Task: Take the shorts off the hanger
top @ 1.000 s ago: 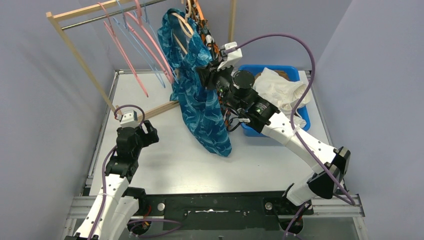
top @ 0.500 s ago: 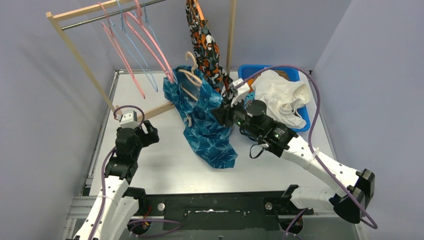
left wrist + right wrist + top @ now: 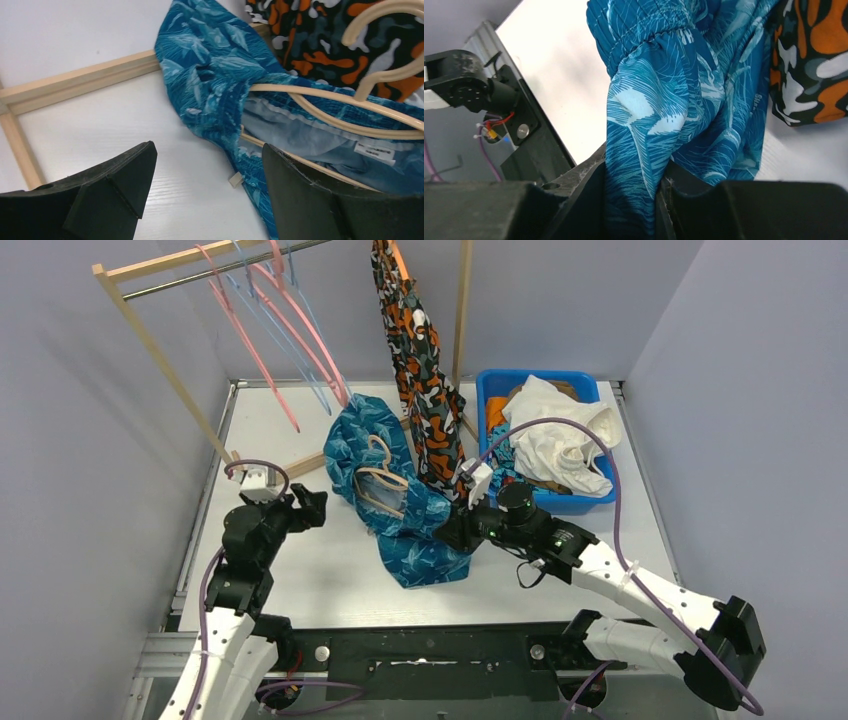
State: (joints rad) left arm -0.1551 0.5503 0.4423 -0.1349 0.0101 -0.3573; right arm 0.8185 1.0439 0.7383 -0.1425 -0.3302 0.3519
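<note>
Landmark: the blue bin (image 3: 575, 376) is taken as reference; white shorts (image 3: 555, 435) and other fabric are piled in it.
Teal patterned shorts (image 3: 405, 530): heaped on the table, just left of the bin's near corner.
Cream hanger (image 3: 383, 480): seen lying in the waistband of the teal shorts, left of the bin.
Camouflage shorts (image 3: 420, 370): hung from the rail, draped down just left of the bin's left wall.
Right gripper (image 3: 452, 536): placed near the bin's near-left corner; its fingers are clamped on a fold of the teal shorts.
Left gripper (image 3: 305, 508): held well left of the bin, beyond the teal shorts; its fingers are spread, with only table between them.
Pink hangers (image 3: 290, 325): hung on the rail, far left of the bin.
</note>
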